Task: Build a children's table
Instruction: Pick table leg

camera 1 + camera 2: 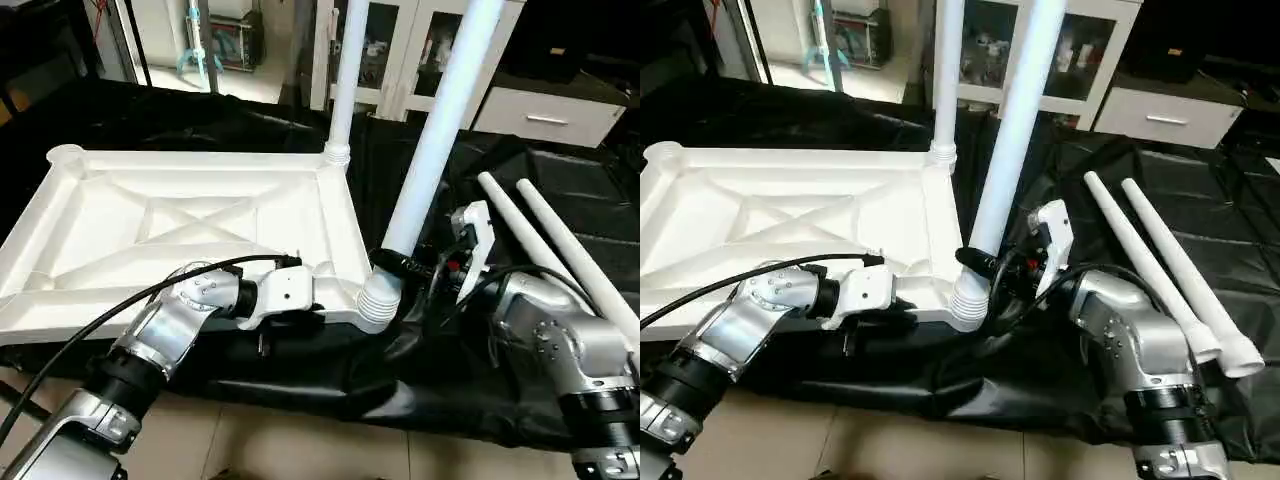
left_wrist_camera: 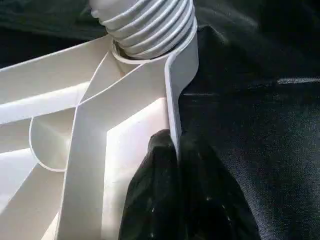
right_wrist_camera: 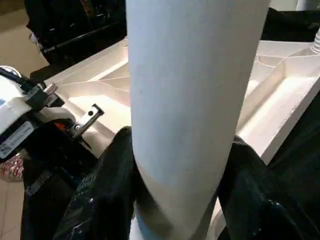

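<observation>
The children's table top [image 1: 180, 215] lies upside down on black cloth, ribbed X-braced underside up. One white leg [image 1: 345, 70] stands upright in its far right corner socket. A second leg [image 1: 440, 120] leans in the near right corner socket [image 1: 378, 300], its ribbed end [image 2: 150, 25] at the socket mouth. My right gripper [image 1: 400, 263] is shut on this leg just above the socket, with black fingers [image 3: 105, 195] on either side of the tube [image 3: 190, 100]. My left gripper [image 1: 268, 338] is shut on the top's near rim [image 2: 172, 115]. Two loose legs [image 1: 560, 240] lie to the right.
A white glass-door cabinet [image 1: 400, 40] and a white drawer unit [image 1: 550, 115] stand behind the work. The black cloth [image 1: 480, 390] hangs over the near edge to the tiled floor [image 1: 300, 440]. A black cable [image 1: 100, 310] runs over my left forearm.
</observation>
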Robot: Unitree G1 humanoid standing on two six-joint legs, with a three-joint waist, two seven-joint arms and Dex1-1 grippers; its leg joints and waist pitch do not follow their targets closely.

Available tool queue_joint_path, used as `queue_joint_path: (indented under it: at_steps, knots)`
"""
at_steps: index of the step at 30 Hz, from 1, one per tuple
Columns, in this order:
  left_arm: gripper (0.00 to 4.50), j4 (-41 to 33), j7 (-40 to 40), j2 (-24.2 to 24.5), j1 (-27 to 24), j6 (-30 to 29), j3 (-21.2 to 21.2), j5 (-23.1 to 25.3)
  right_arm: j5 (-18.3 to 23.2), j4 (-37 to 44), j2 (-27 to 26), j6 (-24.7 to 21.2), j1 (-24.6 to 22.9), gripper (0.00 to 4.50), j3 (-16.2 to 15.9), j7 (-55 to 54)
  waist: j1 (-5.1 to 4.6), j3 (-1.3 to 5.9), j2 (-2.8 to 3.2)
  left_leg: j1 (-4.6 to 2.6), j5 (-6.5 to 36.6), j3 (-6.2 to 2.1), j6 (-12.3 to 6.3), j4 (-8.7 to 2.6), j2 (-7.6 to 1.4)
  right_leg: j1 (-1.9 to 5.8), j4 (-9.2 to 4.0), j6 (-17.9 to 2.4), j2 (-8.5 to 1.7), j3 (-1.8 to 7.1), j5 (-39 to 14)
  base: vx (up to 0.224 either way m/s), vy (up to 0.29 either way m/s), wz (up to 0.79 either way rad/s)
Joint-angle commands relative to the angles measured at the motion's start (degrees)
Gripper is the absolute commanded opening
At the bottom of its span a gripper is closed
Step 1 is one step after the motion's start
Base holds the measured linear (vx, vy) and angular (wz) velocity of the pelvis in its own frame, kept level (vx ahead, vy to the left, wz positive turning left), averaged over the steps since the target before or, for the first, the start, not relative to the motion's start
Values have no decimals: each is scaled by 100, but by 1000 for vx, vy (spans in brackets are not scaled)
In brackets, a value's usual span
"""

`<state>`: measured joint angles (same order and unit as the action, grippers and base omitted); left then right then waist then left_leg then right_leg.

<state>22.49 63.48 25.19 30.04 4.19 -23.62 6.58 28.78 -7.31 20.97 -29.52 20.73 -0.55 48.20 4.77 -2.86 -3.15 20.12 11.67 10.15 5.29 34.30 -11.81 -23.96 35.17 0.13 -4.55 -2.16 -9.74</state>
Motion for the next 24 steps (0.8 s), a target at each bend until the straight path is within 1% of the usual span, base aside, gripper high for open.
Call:
queue_joint_path:
  at_steps: [1, 2, 3, 6, 7, 9, 10, 11, 14, 15, 18, 21, 23, 24]
  knots:
    - [0, -52, 186, -80, -44, 203, -159, -86, -90, -93, 13, -1, 50, 181, -31, 9, -12, 359, -46, -1, 682, 30, -144, -413, -101, 284, -344, -1047, -281, 187, -1098, 0, 0, 0]
    - [0, -71, 208, -81, -39, 186, -156, -100, -103, -61, 20, -12, 42, 181, -65, 24, -12, 358, -35, -5, 699, 31, -137, -415, -103, 281, -349, -1053, -279, 188, -1095, 0, 0, 0]
    - [0, -82, 227, -80, -33, 175, -154, -111, -113, -41, 26, -19, 41, 181, -89, 34, -11, 358, -47, -2, 732, 30, -123, -416, -101, 289, -351, -1050, -279, 187, -1115, 0, 0, 0]
    - [0, -70, 253, -81, -11, 173, -140, -125, -135, -43, 27, 17, 41, 181, -159, 73, -9, 357, -46, -2, 765, 28, -103, -420, -102, 290, -353, -1049, -278, 187, -1139, 0, 0, 0]
    - [0, -41, 326, -66, 7, 203, -150, -134, -270, -78, 33, 153, 24, 181, -289, 139, -6, 357, -8, -11, 800, 26, -82, -421, -104, 283, -358, -1053, -282, 188, -1151, 0, 0, 0]
    - [0, -28, 355, -60, 12, 221, -153, -136, -329, -98, 35, 215, 19, 181, -339, 168, -13, 358, -22, -11, 823, 25, -51, -425, -105, 284, -356, -1048, -276, 184, -1137, 0, 0, 0]
    - [0, -22, 392, -53, 14, 232, -156, -147, -364, -111, 27, 250, 13, 181, -376, 187, -12, 358, -8, -16, 832, 25, -43, -426, -107, 281, -355, -1065, -273, 187, -1079, 0, 0, 0]
    - [0, -28, 465, -33, 27, 225, -157, -170, -403, -134, -6, 272, 27, 181, -418, 199, -15, 361, -17, -19, 831, 26, -46, -426, -104, 284, -350, -1072, -267, 186, -1050, 0, 0, 0]
    - [0, -24, 553, -5, 51, 234, -155, -200, -483, -194, -48, 332, 68, 181, -494, 217, -17, 367, -12, -22, 861, 26, -48, -424, -102, 287, -342, -1112, -267, 187, -993, 0, 0, 0]
    - [0, 10, 565, 11, 74, 252, -156, -170, -532, -234, -58, 375, 96, 181, -538, 223, -25, 363, -32, -17, 870, 28, -48, -426, -103, 288, -345, -1119, -264, 184, -992, 0, 0, 0]
    - [0, 53, 539, 13, 88, 276, -153, -126, -543, -246, -65, 405, 94, 181, -541, 224, -36, 359, -19, -17, 929, 21, -20, -432, -105, 285, -355, -1087, -271, 189, -1097, 0, 0, 0]
    - [0, 81, 488, -23, 118, 249, -112, -131, -547, -239, -37, 453, 41, 181, -489, 199, -39, 364, -39, -26, 992, 19, 4, -439, -110, 285, -356, -1078, -267, 186, -1093, 0, 0, 0]
    - [0, 105, 475, -25, 135, 246, -87, -135, -525, -270, -59, 491, -22, 181, -390, 120, -35, 370, -17, -29, 983, 17, 13, -438, -110, 284, -351, -1086, -267, 187, -1042, 0, 0, 0]
    - [0, 120, 468, -24, 144, 244, -75, -134, -507, -297, -83, 511, -60, 181, -323, 65, -37, 371, -30, -30, 1000, 20, 12, -437, -110, 283, -354, -1094, -266, 188, -1022, 0, 0, 0]
